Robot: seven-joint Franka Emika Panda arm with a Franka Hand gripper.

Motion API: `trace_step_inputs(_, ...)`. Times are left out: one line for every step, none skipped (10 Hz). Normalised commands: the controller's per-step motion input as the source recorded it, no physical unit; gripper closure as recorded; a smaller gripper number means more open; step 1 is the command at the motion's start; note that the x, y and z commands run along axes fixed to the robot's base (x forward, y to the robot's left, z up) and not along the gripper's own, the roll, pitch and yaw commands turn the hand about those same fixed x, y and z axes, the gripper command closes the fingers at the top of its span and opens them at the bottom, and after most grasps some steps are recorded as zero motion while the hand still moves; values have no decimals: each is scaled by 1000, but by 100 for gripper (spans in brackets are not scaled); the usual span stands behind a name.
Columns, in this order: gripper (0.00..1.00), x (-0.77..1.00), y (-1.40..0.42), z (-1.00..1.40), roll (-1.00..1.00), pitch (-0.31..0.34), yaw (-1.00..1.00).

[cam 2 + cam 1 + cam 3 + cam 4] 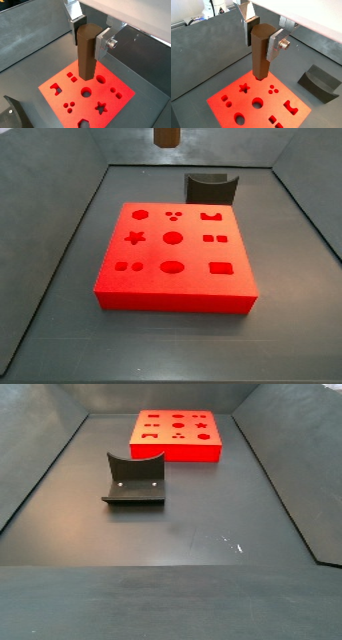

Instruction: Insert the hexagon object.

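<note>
My gripper (263, 36) is shut on the hexagon object (262, 55), a long brown six-sided peg hanging upright between the silver fingers. It shows the same way in both wrist views, gripper (89, 37) and peg (87, 55). The peg's lower end hangs above the red block (258, 102), over its middle; the block (90, 97) has several shaped holes. In a side view only the peg's lower tip (167, 137) shows, high above the red block (174, 253). The gripper is out of view in both side views.
The fixture, a dark curved bracket on a base plate (135, 479), stands on the grey floor beside the red block (178, 434); it also shows in three other views (210, 186) (319, 82) (12, 112). Grey walls enclose the floor.
</note>
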Motion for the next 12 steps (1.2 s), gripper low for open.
trace_step_inputs(100,23,231,-169,0,0,-540)
trace_step_inputs(100,63,197,-283,0,0,-866)
trace_step_inputs(100,163,80,-271,-40,0,-963)
trace_step_inputs(100,214,91,-263,-146,-120,-874)
trace_step_inputs(100,226,146,-300,-140,-190,-840)
trace_step_inputs(100,257,109,-363,0,-124,-826)
trace_step_inputs(100,266,77,-446,0,-83,-849)
trace_step_inputs(100,300,49,-509,20,-44,-846)
trace_step_inputs(100,329,14,-571,44,-24,-849)
trace_step_inputs(100,160,169,-686,74,-4,-749)
trace_step_inputs(100,-106,506,-751,23,-99,-543)
trace_step_inputs(100,-323,591,-694,0,-114,-437)
